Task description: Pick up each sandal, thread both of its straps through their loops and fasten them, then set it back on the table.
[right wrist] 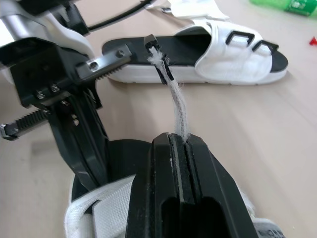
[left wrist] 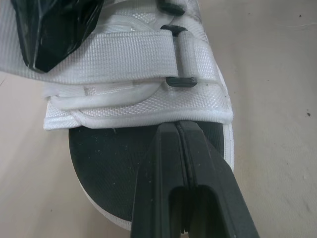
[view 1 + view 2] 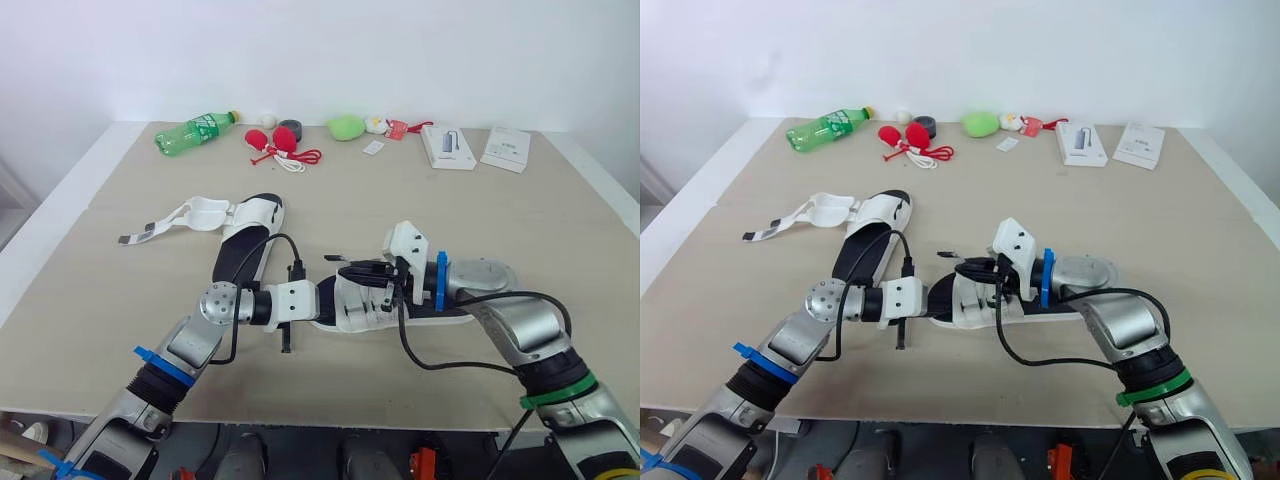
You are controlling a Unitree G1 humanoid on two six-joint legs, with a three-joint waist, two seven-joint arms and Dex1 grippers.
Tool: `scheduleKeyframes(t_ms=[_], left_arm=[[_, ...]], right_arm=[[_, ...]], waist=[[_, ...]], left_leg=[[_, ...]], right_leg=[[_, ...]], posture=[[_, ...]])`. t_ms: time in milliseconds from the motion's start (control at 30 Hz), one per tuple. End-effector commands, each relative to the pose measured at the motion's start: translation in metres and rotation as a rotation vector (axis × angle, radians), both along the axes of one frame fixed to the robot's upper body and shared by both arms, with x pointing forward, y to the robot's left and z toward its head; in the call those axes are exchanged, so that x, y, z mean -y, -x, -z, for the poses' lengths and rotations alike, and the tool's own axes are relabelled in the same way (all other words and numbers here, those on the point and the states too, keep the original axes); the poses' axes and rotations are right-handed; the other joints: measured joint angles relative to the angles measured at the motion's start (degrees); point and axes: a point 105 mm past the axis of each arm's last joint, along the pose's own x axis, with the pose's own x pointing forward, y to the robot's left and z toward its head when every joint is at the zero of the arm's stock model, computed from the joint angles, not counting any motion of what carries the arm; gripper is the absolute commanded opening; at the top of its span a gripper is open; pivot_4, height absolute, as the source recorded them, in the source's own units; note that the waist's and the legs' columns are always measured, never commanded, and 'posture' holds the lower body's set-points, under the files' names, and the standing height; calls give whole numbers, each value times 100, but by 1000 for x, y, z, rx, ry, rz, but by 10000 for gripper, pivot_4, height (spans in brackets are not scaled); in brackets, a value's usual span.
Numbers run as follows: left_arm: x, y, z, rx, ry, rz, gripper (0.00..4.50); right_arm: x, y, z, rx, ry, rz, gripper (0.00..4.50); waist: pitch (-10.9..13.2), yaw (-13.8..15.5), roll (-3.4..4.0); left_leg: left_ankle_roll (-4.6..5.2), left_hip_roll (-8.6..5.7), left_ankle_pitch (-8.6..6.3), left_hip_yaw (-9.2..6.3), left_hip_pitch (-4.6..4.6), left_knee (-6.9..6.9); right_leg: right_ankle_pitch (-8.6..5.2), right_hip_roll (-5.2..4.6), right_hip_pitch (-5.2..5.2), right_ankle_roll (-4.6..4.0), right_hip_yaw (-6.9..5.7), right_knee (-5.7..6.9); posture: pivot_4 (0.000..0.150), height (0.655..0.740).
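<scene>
Right claw: fingers shut flat on a white strap, which rises limp from the pinch to a black tip. Left claw: fingers shut together with nothing seen between them. Their tips are over the black footbed at the toe end of the near sandal, just short of its white upper and a black loop. This sandal lies near centre on the table, between both claws. The far sandal lies to its left and farther off, its loose strap trailing left. Probable handling: light, with a fairly stiff sole and soft, floppy, slightly frayed webbing. The strap is best pinched close to its stiff tip for steering into a loop, with the sole steadied by its edge.
</scene>
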Motion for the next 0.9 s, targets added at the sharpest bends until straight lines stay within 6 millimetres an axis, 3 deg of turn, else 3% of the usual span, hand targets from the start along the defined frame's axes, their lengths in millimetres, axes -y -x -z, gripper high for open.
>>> scheduleKeyframes(t_ms=[33,133,233,467,500,667,767,900], left_arm=[[-11,7,39,-117,-122,-28,0],[-11,7,39,-120,-121,-30,0],[-10,8,39,-121,-121,-27,0],[-9,7,38,-120,-122,-22,0],[-9,7,38,-120,-122,-21,0],[-8,7,38,-122,-123,-17,0],[-8,7,38,-121,-122,-14,0],[-7,6,38,-119,-121,-16,0]], right_arm=[[17,-15,-16,102,19,100,283],[23,-19,-15,125,48,132,283],[25,-22,-16,150,62,148,10197],[21,-23,-35,302,79,125,42238],[20,-21,-42,327,67,113,43842],[11,-25,-78,379,-26,109,43842],[2,-26,-86,351,-71,104,35732],[-11,-20,-78,286,-46,29,18524]], waist=[[0,0,0],[0,-1,0],[0,-5,0],[1,-52,1],[2,-60,1],[4,-95,11],[1,-100,11],[1,-99,12]], left_leg=[[0,0,0,0,0,1],[0,0,1,0,0,1],[-2,0,3,1,0,1],[-2,0,3,1,-3,0],[-2,0,3,1,-6,0],[-2,-2,3,0,-11,-2],[-2,0,3,-7,-7,-11],[-2,-4,2,-10,-12,-15]], right_leg=[[1,0,0,0,0,0],[2,0,-1,2,0,0],[3,0,-1,3,0,0],[3,1,-4,3,0,0],[3,1,-7,3,0,0],[6,0,-9,9,0,0],[7,3,-6,14,-3,0],[5,1,-7,17,-4,0]], posture=[[1500,7400],[1500,7400],[1500,7400],[1500,7400],[1500,7400],[1500,7400],[1500,7400],[1500,7400]])
